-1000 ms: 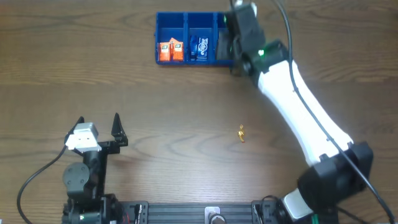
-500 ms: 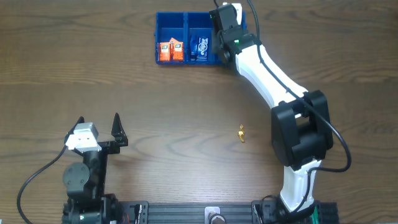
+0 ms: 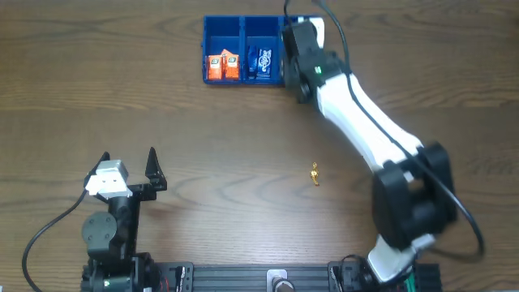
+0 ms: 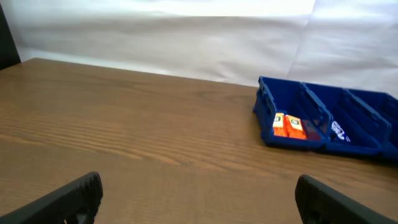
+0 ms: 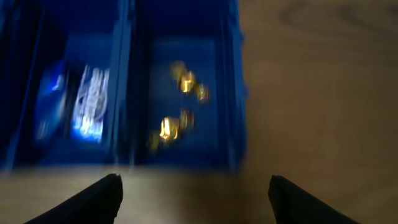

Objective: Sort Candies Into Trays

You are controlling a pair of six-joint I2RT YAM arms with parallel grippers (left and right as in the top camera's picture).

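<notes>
Dark brown wood-grain table (image 3: pixel 203 130), evenly lit. Behind its far edge, white backdrop (image 4: pixel 186 37), wall or sheet, can't tell, w/ a slanted crease.

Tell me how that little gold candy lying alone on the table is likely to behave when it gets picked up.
The gold candy looks tiny, so it is probably very light and easily nudged across the smooth wooden table. Its shiny-looking wrapper may slip in a pinch. Its narrow outline hints at twisted ends that would likely crumple.
</notes>
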